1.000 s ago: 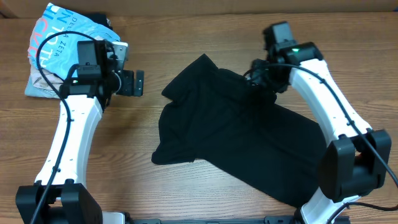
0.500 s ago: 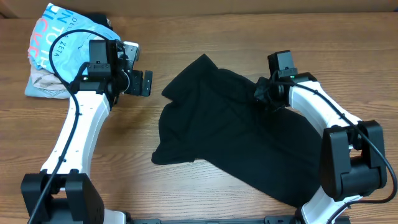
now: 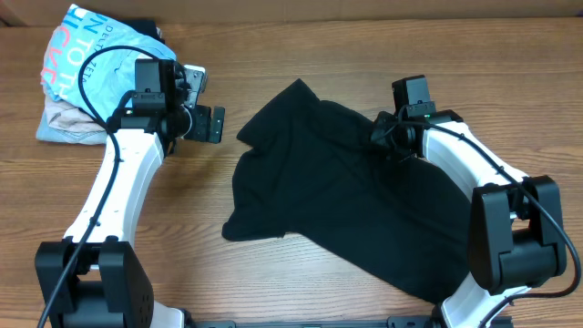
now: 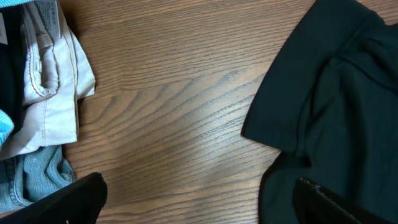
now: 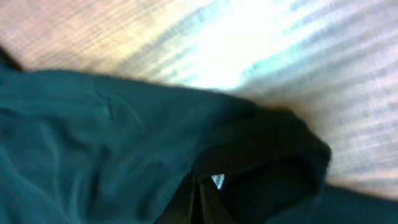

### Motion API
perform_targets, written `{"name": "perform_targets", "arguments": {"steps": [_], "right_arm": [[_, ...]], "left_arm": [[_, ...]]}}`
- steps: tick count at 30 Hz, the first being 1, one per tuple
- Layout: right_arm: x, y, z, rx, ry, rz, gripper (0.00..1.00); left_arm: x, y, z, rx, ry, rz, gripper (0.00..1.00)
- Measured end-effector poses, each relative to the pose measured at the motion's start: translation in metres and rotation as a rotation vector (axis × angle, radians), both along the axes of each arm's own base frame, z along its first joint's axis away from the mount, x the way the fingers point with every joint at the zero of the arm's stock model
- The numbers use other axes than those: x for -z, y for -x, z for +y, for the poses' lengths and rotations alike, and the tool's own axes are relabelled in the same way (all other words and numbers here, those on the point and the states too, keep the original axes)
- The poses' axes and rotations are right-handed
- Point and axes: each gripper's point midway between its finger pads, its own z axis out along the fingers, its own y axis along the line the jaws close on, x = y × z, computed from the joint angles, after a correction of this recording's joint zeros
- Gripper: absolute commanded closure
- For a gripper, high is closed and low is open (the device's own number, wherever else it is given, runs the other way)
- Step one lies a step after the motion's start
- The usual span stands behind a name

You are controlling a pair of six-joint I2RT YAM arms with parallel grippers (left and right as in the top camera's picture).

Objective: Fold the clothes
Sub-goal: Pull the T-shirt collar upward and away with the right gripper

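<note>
I am looking down at a large, plain black soft-fabric garment [image 3: 337, 210] that is lying crumpled across the middle and right of the brown wood-grain table [image 3: 301, 55]. It is spreading from a peaked corner near the top centre down toward the lower right edge. Its surface is matte and unprinted, and it is rumpling into soft ridges and overlapping flaps rather than lying flat. In the left wrist view its hemmed edge [image 4: 336, 93] is resting on the bare boards.

The right gripper [image 3: 383, 138] is sitting low on the garment's upper right bunch. In the blurred right wrist view its fingers [image 5: 198, 193] are appearing pinched together on a raised fold of the dark cloth [image 5: 93, 155], just beside a small white mark [image 5: 217, 181].

The left gripper [image 3: 211, 124] is hovering over bare wood just left of the garment and is not touching it. Its dark fingers are standing wide apart [image 4: 199, 190] with nothing between them.

At the far left, a light blue lettered T-shirt [image 3: 91, 46] is lying heaped on beige folded cloth [image 4: 50, 93] that is showing stitched seams.
</note>
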Motion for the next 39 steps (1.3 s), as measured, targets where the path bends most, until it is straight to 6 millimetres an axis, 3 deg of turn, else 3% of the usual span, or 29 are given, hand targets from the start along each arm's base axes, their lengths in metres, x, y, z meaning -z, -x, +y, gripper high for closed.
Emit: {"name": "perform_targets", "arguments": {"steps": [7,13,17,19,23,26,29,32,35,36,37,38,39], "right_arm": [[-0.04,-0.059,0.007,-0.032,-0.013,-0.292,0.96],[-0.102,-0.111,-0.004,0.005,0.036,-0.596,0.96],[-0.129,-0.132,-0.009,0.029,0.064,-0.747,0.96],[-0.131,-0.142,-0.011,0.041,0.076,-0.79,0.96],[-0.105,-0.163,-0.023,0.065,0.103,-0.776,0.96],[-0.077,-0.185,-0.044,0.095,0.123,-0.731,0.96],[-0.062,-0.203,-0.065,0.119,0.129,-0.7,0.96],[-0.066,-0.22,-0.084,0.138,0.125,-0.708,0.96],[-0.086,-0.231,-0.095,0.147,0.114,-0.749,0.96],[-0.096,-0.235,-0.098,0.146,0.109,-0.769,0.93],[-0.106,-0.238,-0.099,0.145,0.103,-0.783,0.79],[-0.112,-0.241,-0.099,0.142,0.1,-0.793,0.52],[-0.12,-0.243,-0.099,0.135,0.099,-0.803,0.06]], "left_arm": [[-0.002,-0.003,0.0,0.0,0.0,-0.016,0.03],[-0.006,-0.008,-0.001,0.002,0.004,-0.041,0.04],[-0.009,-0.012,-0.002,0.006,0.011,-0.06,0.04],[-0.01,-0.013,-0.002,0.007,0.011,-0.066,0.04],[-0.011,-0.016,-0.002,0.007,0.011,-0.079,0.05],[-0.013,-0.017,-0.003,0.008,0.013,-0.088,0.05],[-0.013,-0.018,-0.003,0.009,0.014,-0.092,0.05],[-0.015,-0.02,-0.003,0.009,0.015,-0.103,0.05],[-0.016,-0.022,-0.003,0.009,0.015,-0.111,0.05],[-0.015,-0.022,-0.003,0.009,0.015,-0.11,0.05],[-0.015,-0.023,-0.003,0.009,0.015,-0.11,0.04],[-0.015,-0.024,-0.003,0.009,0.015,-0.113,0.03],[-0.015,-0.025,-0.003,0.009,0.015,-0.116,0.03]]}}
